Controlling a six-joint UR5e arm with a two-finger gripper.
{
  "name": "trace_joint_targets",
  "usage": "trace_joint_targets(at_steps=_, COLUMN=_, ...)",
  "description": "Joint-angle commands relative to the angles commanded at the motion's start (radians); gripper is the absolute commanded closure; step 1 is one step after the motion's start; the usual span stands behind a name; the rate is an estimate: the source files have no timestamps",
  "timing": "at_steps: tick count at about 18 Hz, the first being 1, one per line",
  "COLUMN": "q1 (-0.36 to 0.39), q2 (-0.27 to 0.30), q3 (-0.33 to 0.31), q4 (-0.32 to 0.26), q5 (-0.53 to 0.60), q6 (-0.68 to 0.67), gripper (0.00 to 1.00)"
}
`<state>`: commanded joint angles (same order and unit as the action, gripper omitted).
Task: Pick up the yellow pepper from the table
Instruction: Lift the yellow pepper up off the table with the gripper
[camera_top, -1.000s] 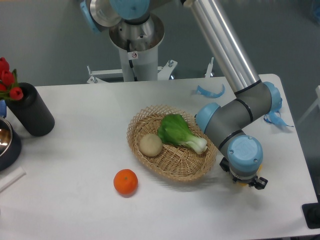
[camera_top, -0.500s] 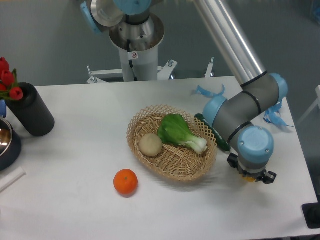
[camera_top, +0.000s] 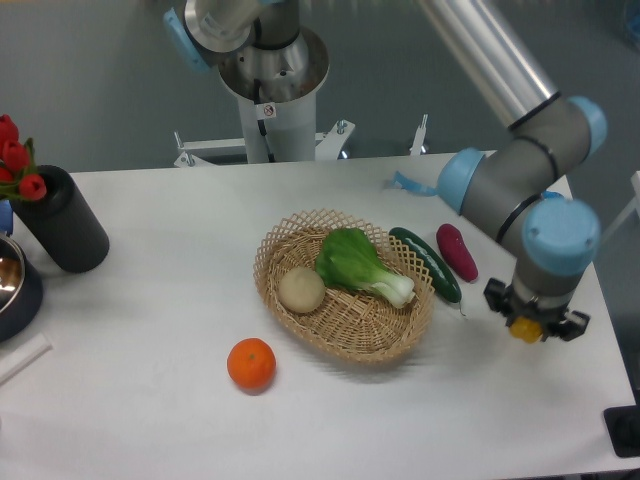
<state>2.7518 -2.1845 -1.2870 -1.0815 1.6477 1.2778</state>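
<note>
fixed camera view of the table (camera_top: 150, 410) during the pick. the gripper (camera_top: 530, 328) hangs under the blue wrist at the right side of the tabletop, pointing down, with a small patch of yellow showing between its black fingers. this patch is judged to be the yellow pepper (camera_top: 525, 330), clamped in the claw; most of it is hidden by the wrist and fingers, so its lobed shape cannot be confirmed. the pepper is clear of the surface. just left of the arm lie a dark green cucumber (camera_top: 428, 263) and a magenta vegetable (camera_top: 457, 251), side by side, beside the wicker basket (camera_top: 270, 272), which holds a bok choy (camera_top: 358, 264) and a potato (camera_top: 301, 289). an orange (camera_top: 250, 363) sits on the table in front of the basket, well apart from the claw. progress, as judged: the grasp appears made; the pepper is lifted clear of the table.
</note>
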Motion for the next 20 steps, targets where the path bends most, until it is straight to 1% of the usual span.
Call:
trace_joint_targets(at_steps=2, q1=0.029, q2=0.012, q3=0.0, q4=0.0, q5=-0.06, q6=-0.002, gripper=0.56)
trace_joint_targets(at_steps=4, q1=0.051, q2=0.026, q3=0.0, q4=0.0, q5=-0.089, q6=0.0, gripper=0.56)
trace_joint_targets(at_steps=9, q1=0.062, q2=0.04, q3=0.002, q4=0.0, q5=-0.085, q6=0.003, gripper=0.54)
trace_joint_targets(at_steps=11, q1=0.061, q2=0.04, q3=0.003, q4=0.0, q5=-0.083, q6=0.038, gripper=0.53)
trace_joint_targets(at_steps=20, q1=0.069, q2=0.049, q3=0.017, q4=0.0, q5=-0.085, q6=0.043, gripper=0.54)
